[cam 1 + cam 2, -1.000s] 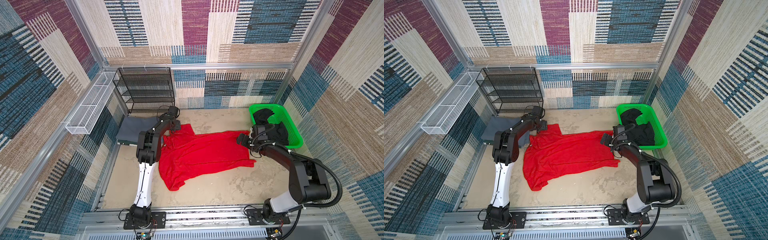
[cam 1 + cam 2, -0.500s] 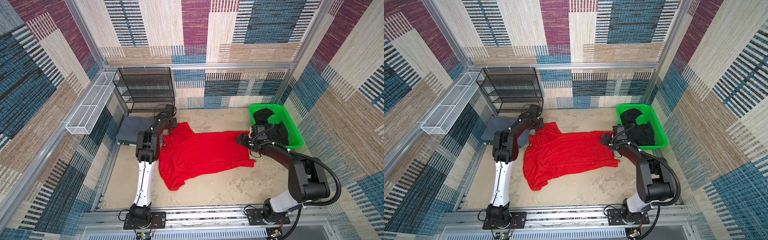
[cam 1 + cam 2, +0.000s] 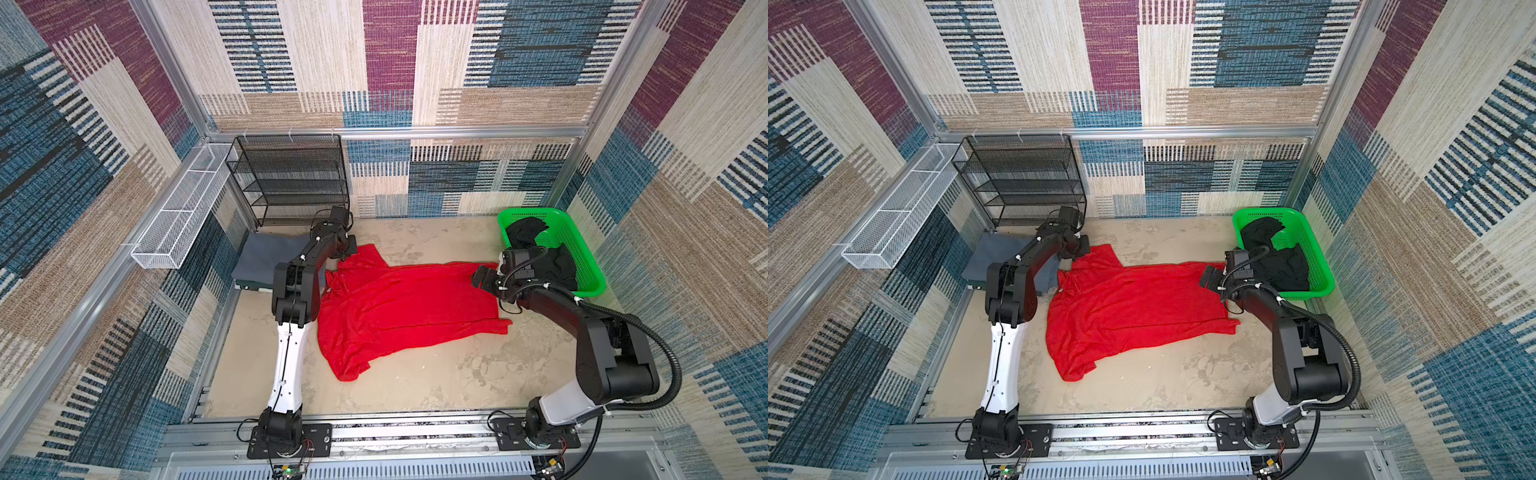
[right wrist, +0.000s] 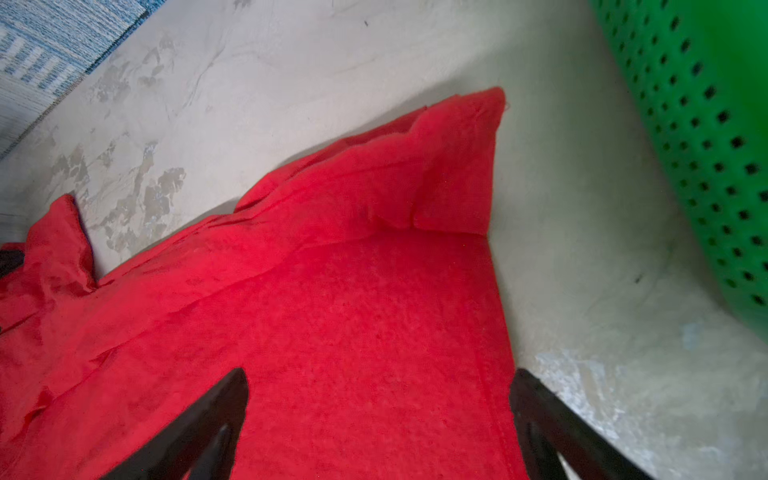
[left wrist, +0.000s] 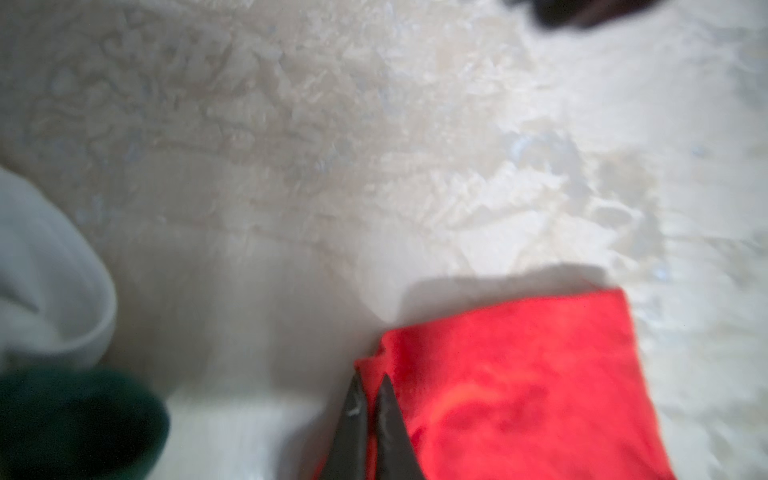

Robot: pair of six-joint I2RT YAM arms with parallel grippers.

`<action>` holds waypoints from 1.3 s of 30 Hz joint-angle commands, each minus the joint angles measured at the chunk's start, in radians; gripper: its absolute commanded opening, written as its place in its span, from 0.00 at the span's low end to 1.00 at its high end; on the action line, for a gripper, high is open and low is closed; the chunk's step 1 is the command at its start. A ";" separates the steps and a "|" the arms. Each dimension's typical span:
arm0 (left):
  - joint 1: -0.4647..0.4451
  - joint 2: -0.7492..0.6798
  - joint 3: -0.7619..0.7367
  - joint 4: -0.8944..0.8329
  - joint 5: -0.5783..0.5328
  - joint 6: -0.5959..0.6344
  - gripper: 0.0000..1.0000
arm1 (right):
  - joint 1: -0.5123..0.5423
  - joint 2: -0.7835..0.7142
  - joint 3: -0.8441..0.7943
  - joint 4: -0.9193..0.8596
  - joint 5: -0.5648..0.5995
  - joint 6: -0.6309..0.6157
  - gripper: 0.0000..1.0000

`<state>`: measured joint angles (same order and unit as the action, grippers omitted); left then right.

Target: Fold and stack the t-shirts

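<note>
Cloth of a soft, matte, finely napped kind makes up the red t-shirt (image 3: 399, 307), which lies opened out on the table (image 3: 415, 386) just beside the green basket (image 3: 552, 237). The hem end lies nearest the basket, with one corner folded over into a raised flap. The sleeve end lies farthest from the basket. The outline is irregular: a broad, shallowly creased body and one long lobe trailing away from the basket toward the arm bases.

The left gripper (image 5: 371, 384) sits at the sleeve end, on the side of the shirt away from the basket. Its two dark, tapered fingers (image 5: 390, 415) are closed together, with the edge of the red sleeve pinched at the tips. The left wrist view is blurred.

The right gripper (image 4: 380, 374) is set over the hem edge closest to the basket. Its black jaws stand spread wide, one over the cloth and one over bare table beyond the stitched hem. Nothing is gripped.

The basket is rigid bright green plastic, rectangular, with walls pierced by rows of small holes. The black t-shirt (image 3: 552, 266) is bunched inside it. The grey t-shirt (image 3: 266, 257) lies folded into a flat rectangle at the far end of the table from the basket, beyond the left gripper. The table surface is pale beige, mottled and stone-like.
</note>
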<state>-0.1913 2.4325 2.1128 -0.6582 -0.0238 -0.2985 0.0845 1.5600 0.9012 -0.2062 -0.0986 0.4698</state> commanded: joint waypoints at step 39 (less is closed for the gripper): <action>-0.404 -0.948 -1.253 0.536 -0.208 0.069 0.00 | 0.000 0.024 0.029 0.027 -0.048 -0.005 0.99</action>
<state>-0.5816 1.5066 0.8806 -0.1616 -0.1837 -0.2573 0.0845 1.5814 0.9260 -0.2001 -0.1364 0.4622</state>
